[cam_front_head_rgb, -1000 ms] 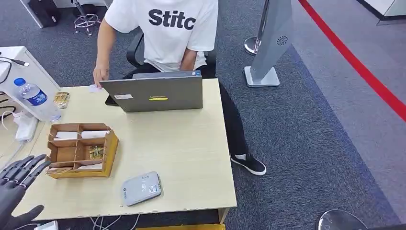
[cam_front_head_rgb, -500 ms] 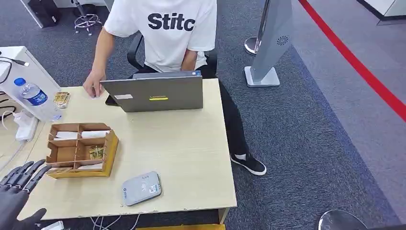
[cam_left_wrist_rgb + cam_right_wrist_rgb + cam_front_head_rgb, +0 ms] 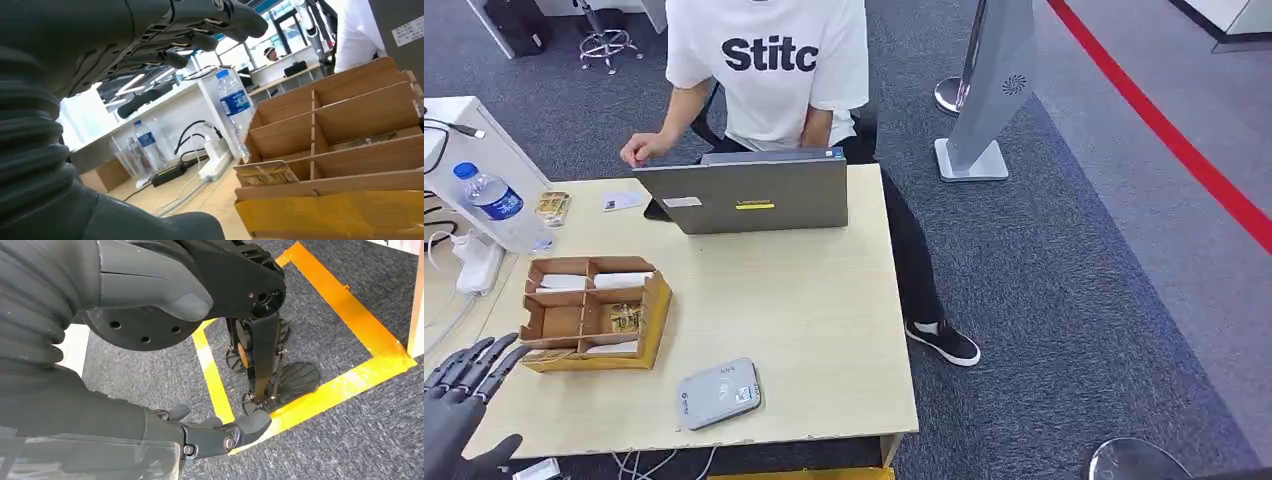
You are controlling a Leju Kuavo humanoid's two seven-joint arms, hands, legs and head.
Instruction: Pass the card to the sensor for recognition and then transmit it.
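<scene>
The cards [image 3: 625,317] lie sorted in the box [image 3: 656,310], within easy reach, one poking over the near wall. The sensor [image 3: 718,393] sits just beside the box, toward the table's [image 3: 824,320] near edge. The left hand [image 3: 459,400] hovers beside the box, fingers spread, holding nothing. The right hand [image 3: 150,290] hangs over the floor, empty, fingers loosely apart.

Table [image 3: 804,300]: pale matt wood-grain laminate. Divided box [image 3: 594,312]: raw brown cardboard or thin wood. Sensor [image 3: 718,393]: smooth grey plastic. Floor [image 3: 1044,270]: rough grey carpet. Laptop [image 3: 744,190]: matt grey shell.
</scene>
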